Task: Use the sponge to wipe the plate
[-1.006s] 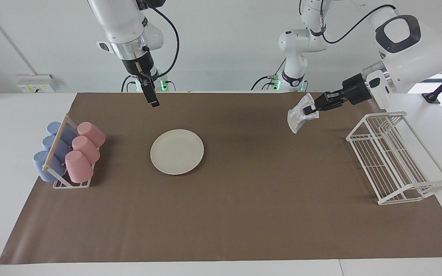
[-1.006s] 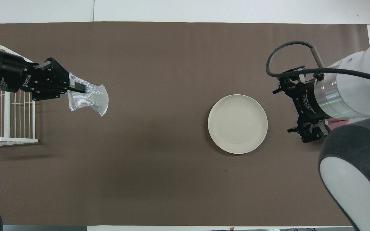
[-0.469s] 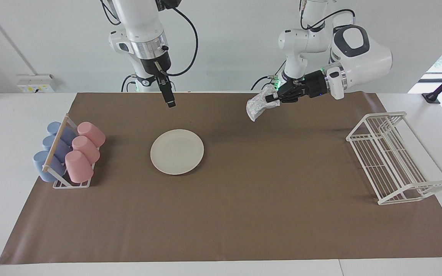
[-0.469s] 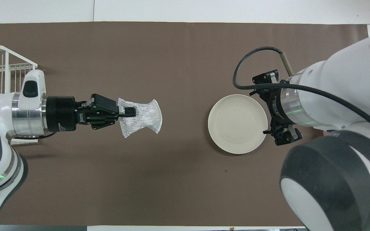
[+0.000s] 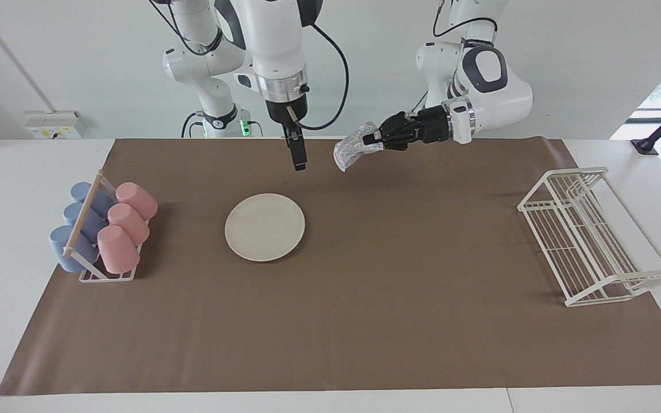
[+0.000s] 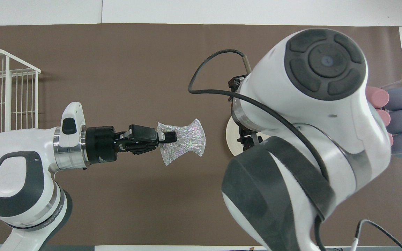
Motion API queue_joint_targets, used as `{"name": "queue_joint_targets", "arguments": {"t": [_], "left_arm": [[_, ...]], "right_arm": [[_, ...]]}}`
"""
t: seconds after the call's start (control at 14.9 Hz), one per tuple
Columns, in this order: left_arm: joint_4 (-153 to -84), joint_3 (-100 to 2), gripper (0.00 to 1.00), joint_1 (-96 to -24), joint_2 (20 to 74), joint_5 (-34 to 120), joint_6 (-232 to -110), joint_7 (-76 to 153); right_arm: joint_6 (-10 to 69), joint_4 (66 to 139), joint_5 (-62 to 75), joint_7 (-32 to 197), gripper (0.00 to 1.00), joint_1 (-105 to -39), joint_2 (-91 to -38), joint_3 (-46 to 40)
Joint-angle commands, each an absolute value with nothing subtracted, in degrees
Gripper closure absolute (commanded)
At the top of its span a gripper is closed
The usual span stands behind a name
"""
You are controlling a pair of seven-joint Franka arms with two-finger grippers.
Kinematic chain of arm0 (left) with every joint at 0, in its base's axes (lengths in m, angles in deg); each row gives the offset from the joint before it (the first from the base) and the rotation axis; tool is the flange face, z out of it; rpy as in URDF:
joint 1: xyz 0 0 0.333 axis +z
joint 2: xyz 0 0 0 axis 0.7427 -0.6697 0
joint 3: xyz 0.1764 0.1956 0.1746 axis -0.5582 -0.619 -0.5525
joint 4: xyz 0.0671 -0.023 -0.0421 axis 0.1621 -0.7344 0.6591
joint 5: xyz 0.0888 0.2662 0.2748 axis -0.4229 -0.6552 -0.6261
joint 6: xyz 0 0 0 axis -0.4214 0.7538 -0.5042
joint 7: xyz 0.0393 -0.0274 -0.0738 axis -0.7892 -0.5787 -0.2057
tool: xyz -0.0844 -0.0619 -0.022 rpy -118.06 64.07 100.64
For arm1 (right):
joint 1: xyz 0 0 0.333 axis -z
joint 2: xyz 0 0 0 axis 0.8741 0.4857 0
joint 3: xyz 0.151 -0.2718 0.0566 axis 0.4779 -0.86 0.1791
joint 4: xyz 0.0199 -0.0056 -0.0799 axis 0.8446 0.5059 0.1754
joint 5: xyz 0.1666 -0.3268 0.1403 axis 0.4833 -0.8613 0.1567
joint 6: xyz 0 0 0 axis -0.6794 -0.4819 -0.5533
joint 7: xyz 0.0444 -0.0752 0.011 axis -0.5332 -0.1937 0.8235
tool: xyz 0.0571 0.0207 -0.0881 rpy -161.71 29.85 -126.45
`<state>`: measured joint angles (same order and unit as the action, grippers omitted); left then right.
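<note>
Desk (image 5: 20,183): white top, largely covered by a brown mat (image 5: 365,321) laid flat.

On the mat:
- Plate (image 5: 265,227), cream-white, round, lying flat toward the right arm's end.
- Cup rack (image 5: 107,276), white frame with a wooden bar, at the right arm's end; holds three pink cups (image 5: 125,228) and three blue cups (image 5: 75,226) lying tilted.
- Wire dish rack (image 5: 588,235), white, at the left arm's end, partly overhanging the mat's edge.

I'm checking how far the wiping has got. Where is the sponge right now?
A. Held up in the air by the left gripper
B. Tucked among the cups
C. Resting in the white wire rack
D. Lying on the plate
A: the left gripper is shut on the sponge, up over bare mat, short of the plate.
</note>
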<state>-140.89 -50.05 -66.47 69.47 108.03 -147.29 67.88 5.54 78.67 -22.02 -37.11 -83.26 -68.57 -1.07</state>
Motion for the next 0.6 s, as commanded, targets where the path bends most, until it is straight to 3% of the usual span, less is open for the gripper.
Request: {"name": "queue_joint_targets", "arguments": {"t": [0.0, 0.54], "left_arm": [[-143.3, -50.8, 1.00, -70.0, 70.6, 112.8, -150.8, 72.0], [-144.6, -50.8, 1.00, -70.1, 70.7, 114.6, -150.7, 74.6]], "right_arm": [[3.1, 73.8, -22.5, -42.0, 0.00, -86.0, -65.8, -0.8], [1.3, 74.6, -20.8, -44.7, 0.01, -89.4, -66.2, -0.6]]}}
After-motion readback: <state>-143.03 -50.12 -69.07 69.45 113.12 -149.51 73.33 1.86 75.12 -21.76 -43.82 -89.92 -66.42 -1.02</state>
